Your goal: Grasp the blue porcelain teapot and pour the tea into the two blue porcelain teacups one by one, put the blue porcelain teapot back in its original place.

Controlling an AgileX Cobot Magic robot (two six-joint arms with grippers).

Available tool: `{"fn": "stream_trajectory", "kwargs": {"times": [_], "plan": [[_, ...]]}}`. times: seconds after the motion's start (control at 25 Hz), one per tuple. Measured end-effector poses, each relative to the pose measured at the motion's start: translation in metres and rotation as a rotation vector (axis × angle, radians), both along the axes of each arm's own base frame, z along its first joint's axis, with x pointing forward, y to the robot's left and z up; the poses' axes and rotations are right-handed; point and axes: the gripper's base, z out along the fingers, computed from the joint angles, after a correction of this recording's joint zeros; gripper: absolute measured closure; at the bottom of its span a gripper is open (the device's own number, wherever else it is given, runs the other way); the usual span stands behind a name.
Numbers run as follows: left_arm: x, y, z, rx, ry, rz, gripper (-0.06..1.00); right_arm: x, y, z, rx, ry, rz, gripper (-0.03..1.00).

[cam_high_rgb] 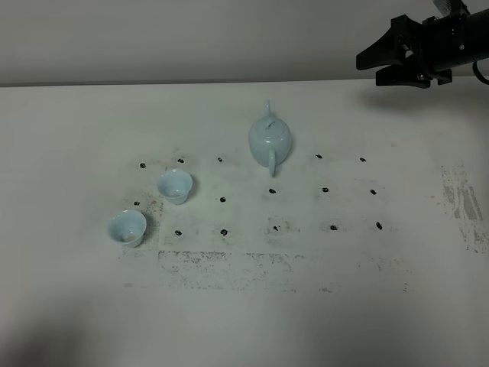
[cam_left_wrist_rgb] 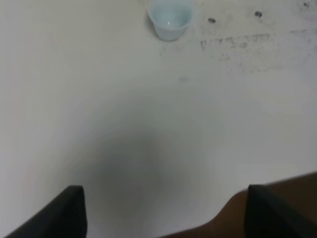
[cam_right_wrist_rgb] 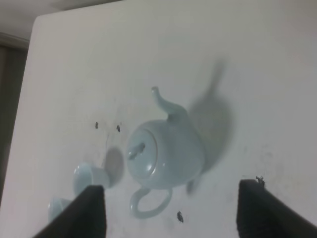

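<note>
Clearly, right tool (cam_high_rgb: 382, 67) and left tool (cam_left_wrist_rgb: 173, 210) gape wide (holding nothing), teapot (cam_high_rgb: 270, 138) untouched.

Teapot (cam_high_rgb: 270, 139) stands well apart from right pincer (cam_high_rgb: 370, 71).

Matte black right end effector (cam_high_rgb: 369, 70), made of angular, wedge-shaped fingers (cam_high_rgb: 384, 52) that taper to blunt tips. Behind it, a blocky black wrist housing (cam_high_rgb: 458, 38) with a thin dark cable (cam_high_rgb: 477, 73) curving at the rear. Of the left end effector (cam_left_wrist_rgb: 166, 215), just two flat, dark, square-cornered slabs, blurred at the edges.
</note>
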Motion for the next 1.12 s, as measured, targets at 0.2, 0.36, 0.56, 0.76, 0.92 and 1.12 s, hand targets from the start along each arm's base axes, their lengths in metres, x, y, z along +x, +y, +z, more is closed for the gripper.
{"fn": "stream_trajectory", "kwargs": {"times": [0.2, 0.36, 0.56, 0.76, 0.92, 1.12], "plan": [[-0.007, 0.0, -0.001, -0.002, -0.051, -0.017, 0.31, 0.0, 0.0, 0.0, -0.003, -0.006, 0.004, 0.43], [-0.009, 0.0, -0.001, -0.004, -0.06, -0.02, 0.31, 0.0, 0.0, 0.0, -0.003, -0.006, 0.005, 0.43], [-0.011, 0.0, -0.002, -0.01, -0.076, -0.036, 0.31, 0.0, 0.0, 0.0, -0.006, -0.012, 0.009, 0.43], [-0.018, 0.0, -0.002, -0.016, -0.128, -0.048, 0.31, 0.0, 0.0, 0.0, -0.006, -0.014, 0.01, 0.43], [-0.018, 0.0, -0.002, -0.018, -0.129, -0.049, 0.31, 0.0, 0.0, 0.0, -0.008, -0.017, 0.013, 0.43], [-0.018, 0.0, -0.002, -0.018, -0.129, -0.049, 0.31, 0.0, 0.0, 0.0, -0.01, -0.021, 0.016, 0.43]]}}
